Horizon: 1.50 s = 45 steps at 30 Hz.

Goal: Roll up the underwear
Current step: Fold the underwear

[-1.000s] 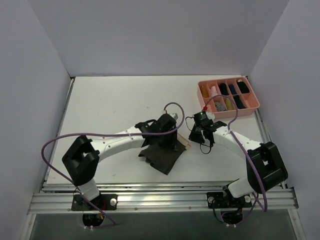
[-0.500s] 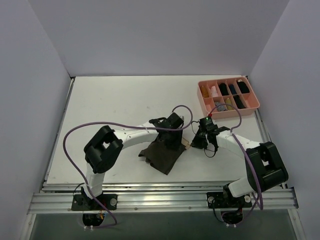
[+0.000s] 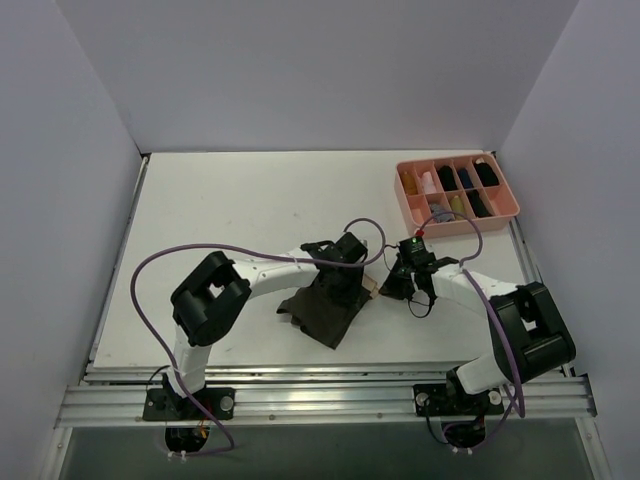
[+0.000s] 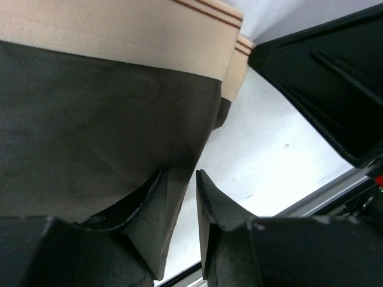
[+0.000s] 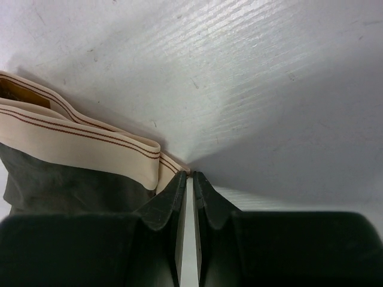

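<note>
I have the underwear (image 3: pixel 325 312) lying on the white table (image 3: pixel 220 200) just ahead of the two arm bases, a little right of centre. It is a dark olive-brown cloth spread fairly flat, with its tan waistband (image 3: pixel 372 290) at the right end. In the wrist views that waistband (image 5: pixel 90 146) shows thin red-brown stripes and is doubled over on itself.

My left end effector (image 3: pixel 343 278) sits over the far right part of the garment. It is released: its fingers (image 4: pixel 149 203) are parted by a narrow gap, the tips are down at the cloth, and the garment's edge runs through the gap. Nothing I can see is clamped there.

My right end effector (image 3: pixel 393 284) is just right of the waistband, low on the table. It is clenched almost fully, its tips (image 5: pixel 187 174) closed on the very corner of the waistband, where the strip tapers to a point.

Well apart at the far right is a pink compartment tray (image 3: pixel 400 200), holding small items in dark and light colours.
</note>
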### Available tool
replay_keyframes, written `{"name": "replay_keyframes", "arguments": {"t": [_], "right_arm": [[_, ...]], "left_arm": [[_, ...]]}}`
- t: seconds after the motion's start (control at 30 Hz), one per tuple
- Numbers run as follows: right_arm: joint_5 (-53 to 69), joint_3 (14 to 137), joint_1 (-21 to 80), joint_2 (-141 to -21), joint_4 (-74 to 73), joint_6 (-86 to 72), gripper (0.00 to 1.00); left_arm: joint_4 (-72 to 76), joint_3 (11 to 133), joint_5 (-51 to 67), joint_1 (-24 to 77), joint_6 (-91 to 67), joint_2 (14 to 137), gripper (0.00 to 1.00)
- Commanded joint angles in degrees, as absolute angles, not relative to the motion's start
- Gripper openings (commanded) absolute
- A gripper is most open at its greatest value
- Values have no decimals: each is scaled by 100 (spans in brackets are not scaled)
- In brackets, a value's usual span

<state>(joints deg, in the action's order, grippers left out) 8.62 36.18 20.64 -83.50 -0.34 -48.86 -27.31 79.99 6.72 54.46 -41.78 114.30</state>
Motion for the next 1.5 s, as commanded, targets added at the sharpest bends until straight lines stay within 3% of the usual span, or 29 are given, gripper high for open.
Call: {"name": "replay_keyframes", "arguments": {"t": [0.0, 0.53, 0.87, 1.47], "right_arm": [[791, 3612, 2013, -8473, -53, -4896, 6], [738, 3990, 1898, -8754, 158, -4483, 5], [650, 3885, 1942, -7929, -193, -4816, 5], [791, 3340, 2048, -8270, 492, -5203, 0]], "left_arm": [[-2628, 7928, 712, 5502, -4236, 11452, 33], [-2435, 7348, 721, 5537, -4333, 11382, 27], [-2408, 7418, 721, 5537, -4315, 11408, 2], [-2426, 7471, 738, 5563, -4456, 11136, 2]]}}
